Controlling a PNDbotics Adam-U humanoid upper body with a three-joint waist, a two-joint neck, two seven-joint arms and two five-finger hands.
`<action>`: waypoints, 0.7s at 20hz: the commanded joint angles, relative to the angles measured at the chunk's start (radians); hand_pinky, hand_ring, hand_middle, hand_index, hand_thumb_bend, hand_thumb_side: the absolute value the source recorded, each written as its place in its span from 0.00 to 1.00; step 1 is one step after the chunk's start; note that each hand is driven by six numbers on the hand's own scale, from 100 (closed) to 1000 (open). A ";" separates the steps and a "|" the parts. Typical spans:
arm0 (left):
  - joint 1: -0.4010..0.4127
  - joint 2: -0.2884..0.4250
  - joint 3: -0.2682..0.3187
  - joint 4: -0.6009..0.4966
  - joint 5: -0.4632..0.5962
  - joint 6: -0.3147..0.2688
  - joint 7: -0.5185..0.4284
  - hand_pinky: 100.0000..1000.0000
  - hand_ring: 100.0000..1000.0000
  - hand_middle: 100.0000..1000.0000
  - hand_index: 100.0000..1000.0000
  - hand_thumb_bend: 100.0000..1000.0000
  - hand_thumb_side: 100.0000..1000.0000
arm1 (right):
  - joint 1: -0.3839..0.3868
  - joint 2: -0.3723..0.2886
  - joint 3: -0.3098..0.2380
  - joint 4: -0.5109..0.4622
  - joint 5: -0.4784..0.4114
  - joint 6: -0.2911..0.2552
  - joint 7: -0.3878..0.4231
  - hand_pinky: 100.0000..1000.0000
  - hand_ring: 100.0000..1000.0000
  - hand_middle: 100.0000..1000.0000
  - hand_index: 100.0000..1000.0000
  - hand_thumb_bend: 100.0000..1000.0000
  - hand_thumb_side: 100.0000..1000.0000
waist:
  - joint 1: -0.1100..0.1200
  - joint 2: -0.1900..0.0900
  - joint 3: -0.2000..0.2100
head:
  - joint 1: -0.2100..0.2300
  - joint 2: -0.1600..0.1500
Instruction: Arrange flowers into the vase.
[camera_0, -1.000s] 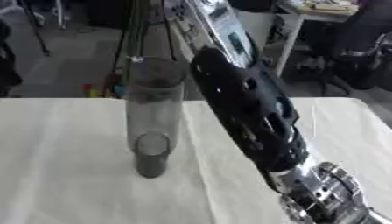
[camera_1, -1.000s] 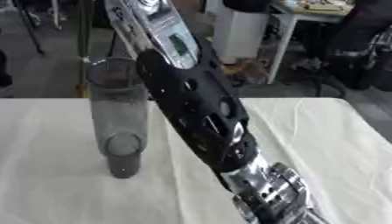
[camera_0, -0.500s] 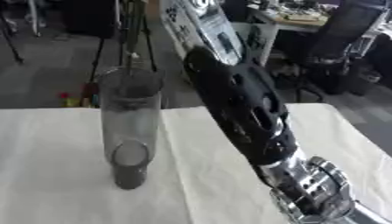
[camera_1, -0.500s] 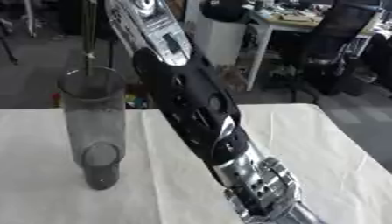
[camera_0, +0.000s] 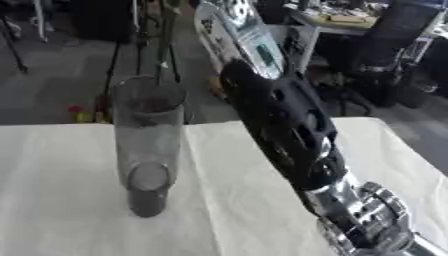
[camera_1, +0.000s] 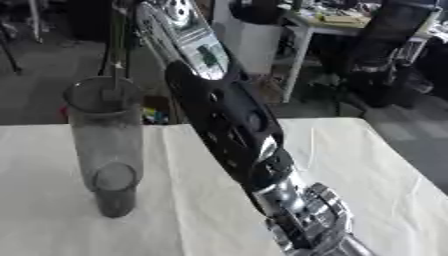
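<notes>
**A stem hangs at the vase's mouth; an arm crosses the view toward the top edge**

Nearest the camera, a silver elbow joint shows at the lower right, where the arm enters the picture. It is the right arm: it enters from the lower right and slants up to the upper middle. Its fingers are cut off by the top edge, so whether they are straight, curled or holding a stem cannot be told. No hand shows.

Behind the elbow runs the black forearm (camera_0: 284, 132), held above the cloth-covered surface (camera_0: 61, 200). To its left, apart from the arm, the clear vase (camera_0: 149, 145) stands upright on the cloth, a thin green stem hanging at its mouth. The stem appears in both views.

Beyond the surface's far edge lie a workshop floor, stands and desks.

Judged from this, the task is under way: a stem is at the vase's mouth. The next move calls for lowering the stem into the vase.

The right eye view shows more of the elbow joint; the left eye view crops it tighter at the corner.
</notes>
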 joint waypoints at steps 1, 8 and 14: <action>-0.005 0.012 0.004 -0.013 -0.006 -0.003 0.000 0.84 0.78 0.85 0.91 0.00 0.83 | -0.012 -0.037 -0.003 -0.002 0.007 -0.003 0.018 0.16 0.00 0.00 1.00 0.00 0.00 | 0.009 -0.018 -0.003 | 0.014 0.002; -0.003 0.012 0.003 -0.013 -0.012 -0.005 0.001 0.84 0.78 0.86 0.91 0.00 0.83 | 0.002 -0.057 0.006 -0.003 0.020 0.001 0.043 0.17 0.00 0.00 1.00 0.00 0.00 | 0.011 -0.014 -0.010 | 0.025 0.002; -0.005 0.008 0.002 -0.013 -0.015 -0.004 0.001 0.84 0.78 0.86 0.91 0.00 0.83 | 0.018 -0.068 0.016 -0.005 0.034 -0.003 0.070 0.18 0.00 0.00 1.00 0.00 0.00 | 0.013 -0.008 -0.015 | 0.031 0.001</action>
